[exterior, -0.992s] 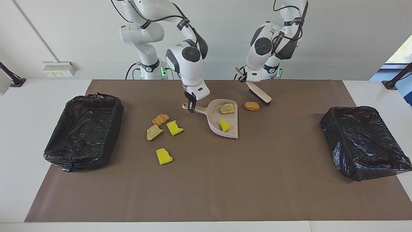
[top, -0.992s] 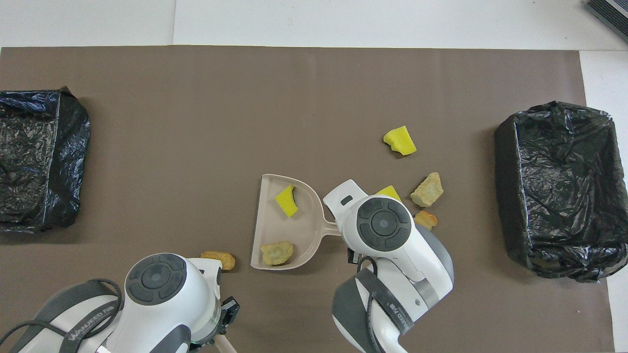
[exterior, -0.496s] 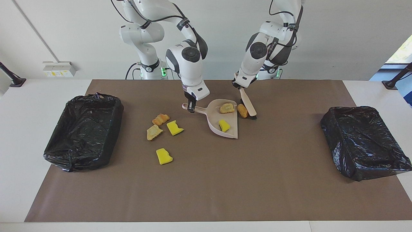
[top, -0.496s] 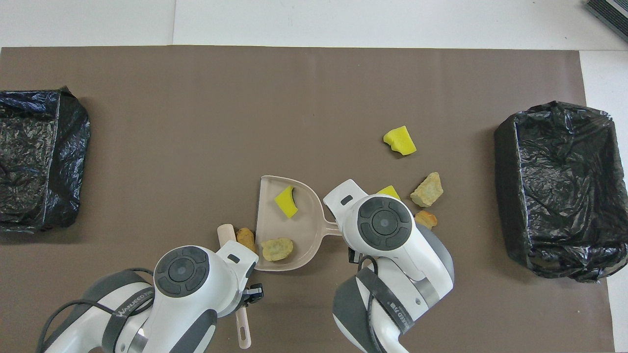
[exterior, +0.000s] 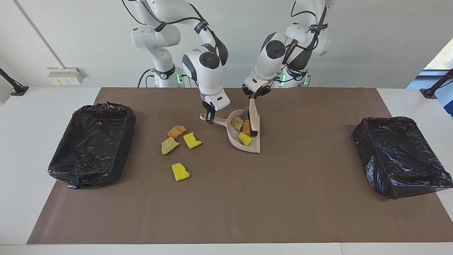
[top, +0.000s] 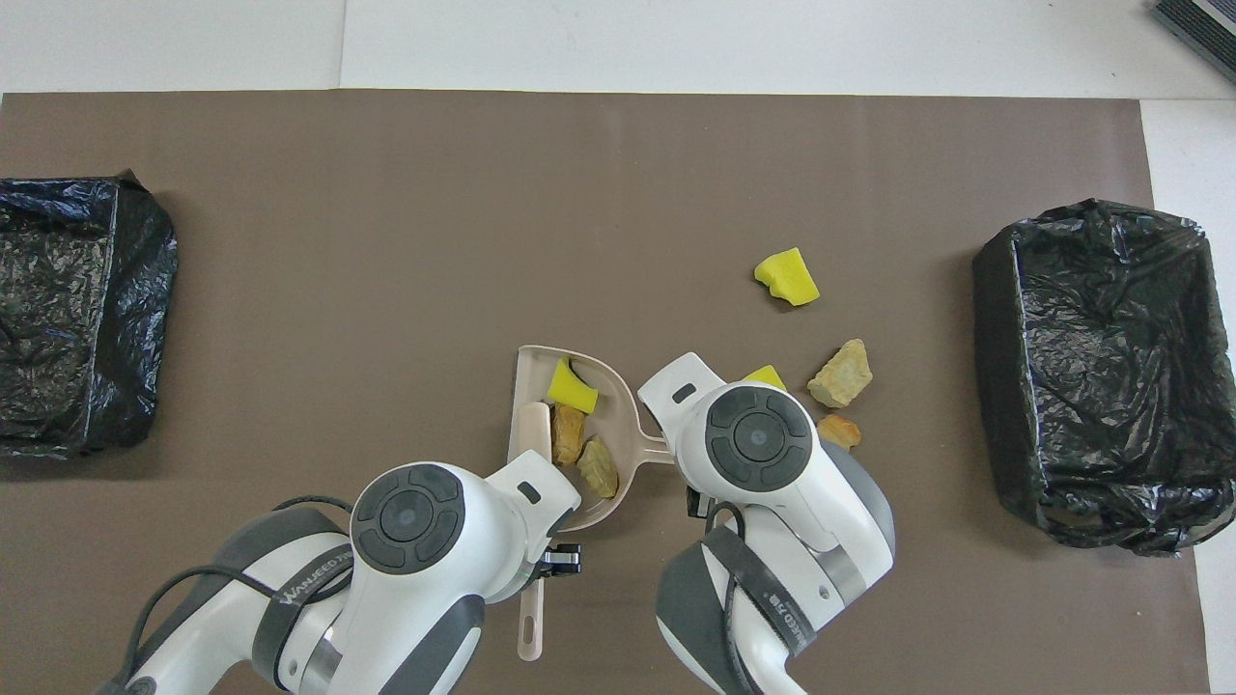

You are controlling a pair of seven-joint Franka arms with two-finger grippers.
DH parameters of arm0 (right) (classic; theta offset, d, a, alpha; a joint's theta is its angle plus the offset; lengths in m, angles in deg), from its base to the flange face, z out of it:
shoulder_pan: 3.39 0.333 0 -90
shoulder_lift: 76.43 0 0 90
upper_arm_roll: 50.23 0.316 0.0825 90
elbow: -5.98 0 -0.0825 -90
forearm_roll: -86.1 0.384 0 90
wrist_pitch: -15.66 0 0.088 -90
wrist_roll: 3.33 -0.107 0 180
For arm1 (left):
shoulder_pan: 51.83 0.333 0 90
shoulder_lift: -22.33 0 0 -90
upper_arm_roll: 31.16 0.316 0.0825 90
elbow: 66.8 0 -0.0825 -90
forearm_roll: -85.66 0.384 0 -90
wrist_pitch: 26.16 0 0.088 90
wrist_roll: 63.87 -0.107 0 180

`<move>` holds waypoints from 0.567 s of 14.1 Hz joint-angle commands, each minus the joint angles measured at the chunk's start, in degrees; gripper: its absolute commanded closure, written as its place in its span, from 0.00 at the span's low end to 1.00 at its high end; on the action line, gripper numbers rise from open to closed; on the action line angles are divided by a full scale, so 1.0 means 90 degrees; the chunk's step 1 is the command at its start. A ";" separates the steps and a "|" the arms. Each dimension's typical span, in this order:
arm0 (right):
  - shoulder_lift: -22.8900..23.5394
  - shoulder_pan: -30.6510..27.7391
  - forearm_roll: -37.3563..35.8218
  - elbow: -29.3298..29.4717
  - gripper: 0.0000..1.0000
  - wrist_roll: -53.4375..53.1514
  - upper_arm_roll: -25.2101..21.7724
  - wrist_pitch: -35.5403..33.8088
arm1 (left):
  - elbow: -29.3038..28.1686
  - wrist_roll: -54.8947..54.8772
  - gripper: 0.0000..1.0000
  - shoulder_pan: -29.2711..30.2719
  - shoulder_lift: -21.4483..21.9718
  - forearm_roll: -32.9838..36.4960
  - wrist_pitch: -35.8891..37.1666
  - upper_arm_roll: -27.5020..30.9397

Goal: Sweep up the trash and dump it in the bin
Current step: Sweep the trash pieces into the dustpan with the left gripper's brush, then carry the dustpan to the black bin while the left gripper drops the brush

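inside dustpan (exterior: 253,145): brush (exterior: 254,120), 3 scraps (exterior: 244,131)

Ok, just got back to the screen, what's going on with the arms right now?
It's mid-sweep. The right gripper holds the beige dustpan by its handle, flat on the brown mat. The left gripper holds the hand brush, its head now inside the pan. Three scraps are in the pan. Four scraps lie on the mat toward the right arm's end. Both black-lined bins look empty.
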 commanded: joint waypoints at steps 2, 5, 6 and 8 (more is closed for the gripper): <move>-0.0064 -0.0067 0.0045 -0.0067 1.00 -0.0066 0.0032 0.0101 | 0.0374 -0.0059 1.00 -0.0066 0.0048 0.0010 0.0724 0.0101; -0.0054 -0.0076 0.0055 -0.0067 1.00 -0.0075 0.0032 0.0091 | 0.0384 -0.0088 1.00 0.0343 0.0594 0.0175 0.1292 0.0130; -0.0054 -0.0076 0.0064 -0.0067 1.00 -0.0085 0.0032 0.0091 | 0.0364 -0.0098 1.00 0.0383 0.0750 0.0254 0.1535 0.0140; -0.0054 -0.0086 0.0084 -0.0067 1.00 -0.0153 0.0032 0.0101 | 0.0112 -0.0069 1.00 0.0452 0.1043 0.0410 0.1937 0.0121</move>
